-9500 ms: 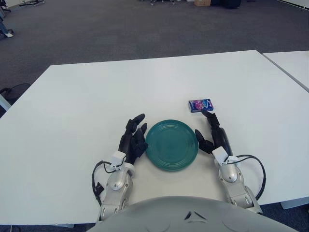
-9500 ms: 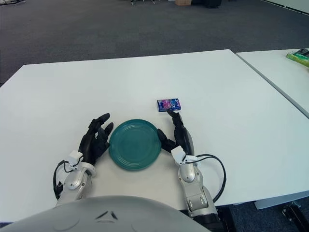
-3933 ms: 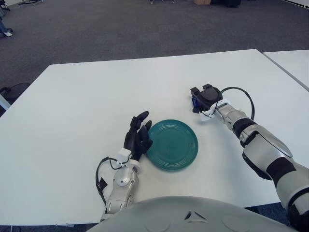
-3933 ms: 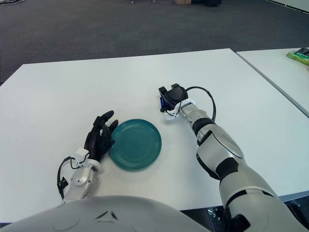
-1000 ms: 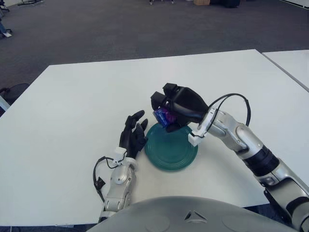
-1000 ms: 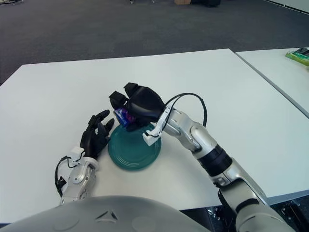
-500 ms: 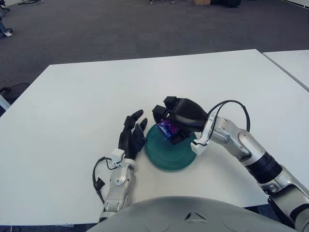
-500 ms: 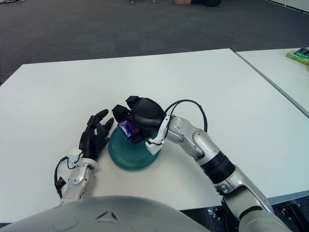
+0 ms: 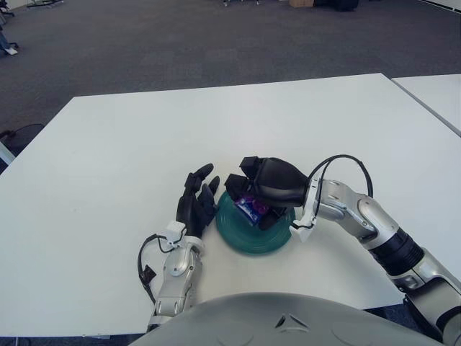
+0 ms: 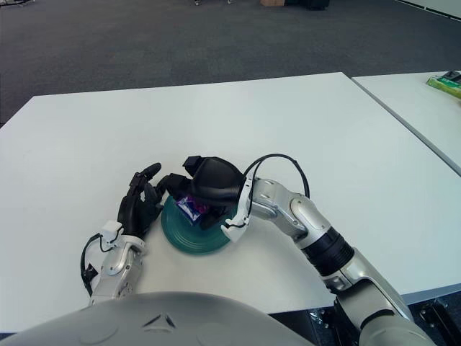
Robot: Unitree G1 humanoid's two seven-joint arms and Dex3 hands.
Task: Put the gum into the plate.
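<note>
A white table (image 9: 108, 151) fills most of both views, with a dark grey carpeted floor (image 9: 180, 43) beyond its far edge. A second white table (image 9: 436, 90) stands just to the right, apart from the first by a narrow gap, and in the right eye view a green object (image 10: 448, 83) lies at its far right edge; what it is cannot be told.

The right arm (image 9: 367, 227) reaches in from the lower right across the near part of the table, silver with black joints, and a black cable (image 9: 344, 162) loops above its wrist.

A round teal plate (image 9: 253, 241) sits on the table close to the robot, partly covered from above by the right hand (image 9: 265, 186). That hand is low over the plate's middle and far side, its black fingers curled down around the gum (image 9: 252, 207), a small blue and purple pack. The pack is tilted, held between the fingertips just above or on the plate's surface; whether it touches the plate cannot be told.

The left hand (image 9: 196, 204) shows just beside the plate's left rim, its black fingers loosely spread, pointing away from the robot and holding nothing.
</note>
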